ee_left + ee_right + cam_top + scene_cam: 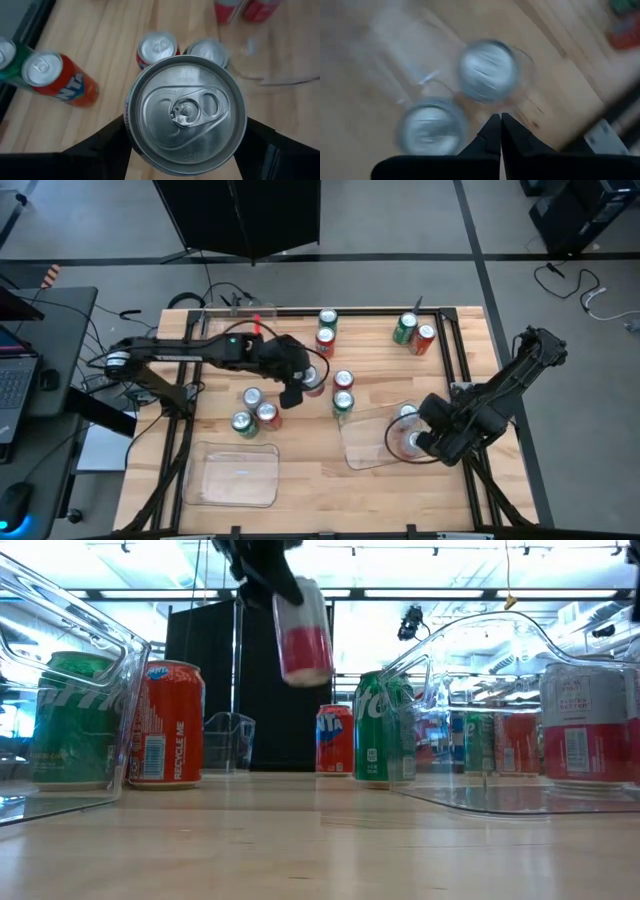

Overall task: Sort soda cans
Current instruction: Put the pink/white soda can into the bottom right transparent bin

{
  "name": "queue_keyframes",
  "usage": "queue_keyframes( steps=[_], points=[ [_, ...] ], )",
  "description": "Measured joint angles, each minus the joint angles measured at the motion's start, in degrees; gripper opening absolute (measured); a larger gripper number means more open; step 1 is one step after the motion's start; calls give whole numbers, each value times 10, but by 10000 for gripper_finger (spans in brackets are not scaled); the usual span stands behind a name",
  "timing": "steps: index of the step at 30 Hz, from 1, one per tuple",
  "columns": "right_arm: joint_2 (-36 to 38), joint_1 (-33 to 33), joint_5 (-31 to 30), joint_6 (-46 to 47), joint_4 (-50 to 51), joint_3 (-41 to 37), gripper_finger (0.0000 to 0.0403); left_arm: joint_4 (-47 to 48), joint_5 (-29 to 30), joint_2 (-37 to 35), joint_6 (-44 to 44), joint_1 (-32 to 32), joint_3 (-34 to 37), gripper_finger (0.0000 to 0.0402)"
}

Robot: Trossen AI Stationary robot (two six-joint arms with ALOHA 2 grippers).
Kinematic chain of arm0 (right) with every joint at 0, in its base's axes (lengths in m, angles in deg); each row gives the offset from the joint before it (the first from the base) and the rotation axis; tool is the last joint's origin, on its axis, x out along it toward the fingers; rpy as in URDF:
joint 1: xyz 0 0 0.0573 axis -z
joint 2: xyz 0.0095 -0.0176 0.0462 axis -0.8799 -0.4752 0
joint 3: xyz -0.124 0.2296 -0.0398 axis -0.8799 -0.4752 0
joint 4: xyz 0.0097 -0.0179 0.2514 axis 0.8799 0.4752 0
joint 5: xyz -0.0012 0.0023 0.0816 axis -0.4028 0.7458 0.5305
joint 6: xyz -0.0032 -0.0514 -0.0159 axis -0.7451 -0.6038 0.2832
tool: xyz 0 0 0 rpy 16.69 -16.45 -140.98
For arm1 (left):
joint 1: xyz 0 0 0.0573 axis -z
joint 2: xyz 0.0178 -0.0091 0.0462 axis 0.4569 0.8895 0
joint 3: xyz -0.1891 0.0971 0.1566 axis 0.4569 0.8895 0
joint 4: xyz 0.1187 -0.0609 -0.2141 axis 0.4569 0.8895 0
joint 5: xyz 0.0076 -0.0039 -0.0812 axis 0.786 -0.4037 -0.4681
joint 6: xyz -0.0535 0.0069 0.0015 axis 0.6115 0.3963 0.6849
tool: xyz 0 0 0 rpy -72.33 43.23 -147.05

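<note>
My left gripper (300, 385) is over the middle of the table, shut on a silver-white soda can with a red mark (303, 630), whose silver top (186, 112) fills the left wrist view. My right gripper (500, 131) is shut and hovers over a clear tray (365, 445) at the right. Two silver-topped cans (487, 70) (431, 125) stand in that tray. Red and green cans stand upright on the table: a pair (326, 330) at the far middle, a pair (414, 333) at the far right, two (343, 391) in the middle, three (253, 412) at the left. My left gripper pinches the silver-white can between its two fingers (107, 145) on opposite sides of its wall, just below the top rim (131, 135). The fingers come from above, pointing down. The can hangs upright below them, lifted clear of the table (303, 630).
A second clear tray (238, 473) lies near the table's near left edge. Bare wood (310, 470) lies between the two trays. A black frame runs around the table (460, 310). A desk with a laptop (15, 380) and cables stands left of the table.
</note>
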Motion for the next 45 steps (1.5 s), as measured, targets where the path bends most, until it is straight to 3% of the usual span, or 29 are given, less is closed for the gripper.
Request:
queue_keyframes(
  steps=[8,15,26,45],
  points=[
    [0,2,35,84,-21,-93,0,21,-2,-2,8,34,-38,272],
    [0,10,10,65,-122,-145,0,27,-3,33,-9,49,-93,272],
    [0,34,-46,4,-271,-176,0,-49,-105,115,-23,51,-98,272],
    [2,31,-75,-37,-223,-132,0,-75,-124,285,-82,71,-216,272]
  ],
)
